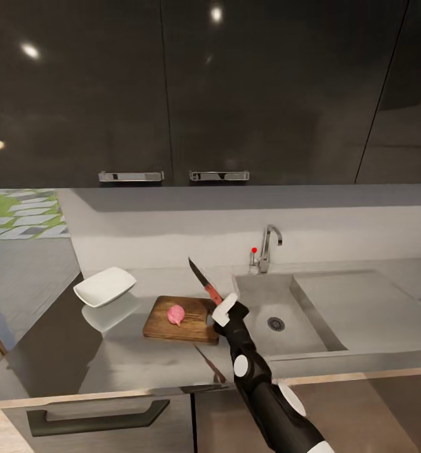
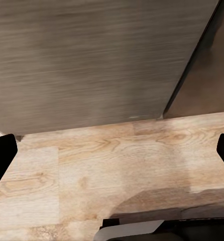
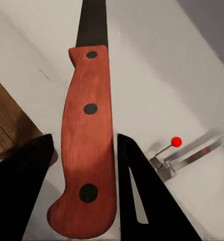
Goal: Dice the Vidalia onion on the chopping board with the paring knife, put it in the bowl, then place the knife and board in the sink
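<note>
Nearest, the right gripper (image 1: 224, 311) has its jaws closed on the red handle of the paring knife (image 1: 204, 281), blade pointing up and away toward the backsplash, raised above the chopping board's (image 1: 160, 322) right end. In the left wrist view the left gripper's (image 2: 112, 155) dark fingertips (image 2: 1, 155) stand wide apart with nothing between them, over pale wooden flooring beside a cabinet front. On the board sits the pinkish Vidalia onion (image 1: 176, 314), whole and undiced, already out of the sink (image 1: 298, 333) to its right. Farther left, the white bowl (image 1: 105, 286) rests on the countertop (image 1: 141, 365). The risk, I judge: nothing steadies the round onion, so a downward cut could send it rolling off the board, or the handle could twist in the pinch.
</note>
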### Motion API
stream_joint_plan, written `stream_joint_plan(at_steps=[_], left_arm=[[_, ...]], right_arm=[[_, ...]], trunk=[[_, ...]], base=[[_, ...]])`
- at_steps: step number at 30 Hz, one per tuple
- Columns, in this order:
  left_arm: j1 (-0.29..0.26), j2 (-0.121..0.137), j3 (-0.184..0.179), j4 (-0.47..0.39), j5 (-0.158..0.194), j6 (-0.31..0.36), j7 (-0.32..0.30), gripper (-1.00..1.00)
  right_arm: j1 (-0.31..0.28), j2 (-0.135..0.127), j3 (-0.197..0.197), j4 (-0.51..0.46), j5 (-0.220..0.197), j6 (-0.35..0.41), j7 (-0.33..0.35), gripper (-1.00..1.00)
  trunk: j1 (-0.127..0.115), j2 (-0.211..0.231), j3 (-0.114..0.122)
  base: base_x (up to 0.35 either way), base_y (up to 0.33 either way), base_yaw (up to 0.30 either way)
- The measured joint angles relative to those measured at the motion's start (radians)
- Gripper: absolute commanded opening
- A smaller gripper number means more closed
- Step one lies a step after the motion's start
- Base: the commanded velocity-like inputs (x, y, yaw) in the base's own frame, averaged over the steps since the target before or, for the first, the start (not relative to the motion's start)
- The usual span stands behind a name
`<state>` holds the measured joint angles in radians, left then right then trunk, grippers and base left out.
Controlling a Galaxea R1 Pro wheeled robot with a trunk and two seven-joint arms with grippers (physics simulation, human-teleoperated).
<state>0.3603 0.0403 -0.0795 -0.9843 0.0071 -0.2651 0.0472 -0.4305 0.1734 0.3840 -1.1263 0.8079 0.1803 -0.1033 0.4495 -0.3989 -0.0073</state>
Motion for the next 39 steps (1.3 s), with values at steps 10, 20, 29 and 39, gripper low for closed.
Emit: stream_joint_plan(at_steps=[10,20,29,39], left_arm=[[0.0,0.0,0.0,0.001,0.0,0.0,0.0,1.0],[0.0,0.0,0.0,0.001,0.0,0.0,0.0,1.0],[0.0,0.0,0.0,0.001,0.0,0.0,0.0,1.0],[0.001,0.001,0.0,0.039,-0.001,0.0,0.0,1.0]], right_arm=[[0.0,-0.001,0.033,0.061,0.005,0.028,-0.05,-1.0],[0.0,-0.003,0.116,0.112,0.006,0.03,-0.051,-1.0],[0.0,-0.003,0.137,0.114,0.006,0.03,-0.051,-1.0],[0.0,0.001,0.129,0.133,0.008,0.041,-0.054,-1.0]], trunk=[[0.0,0.0,0.0],[0.0,0.0,0.0],[0.0,0.0,0.0],[0.0,0.0,0.0]], base=[[0.0,0.0,0.0],[0.0,0.045,0.0],[0.0,0.296,0.0],[0.0,0.032,0.0]])
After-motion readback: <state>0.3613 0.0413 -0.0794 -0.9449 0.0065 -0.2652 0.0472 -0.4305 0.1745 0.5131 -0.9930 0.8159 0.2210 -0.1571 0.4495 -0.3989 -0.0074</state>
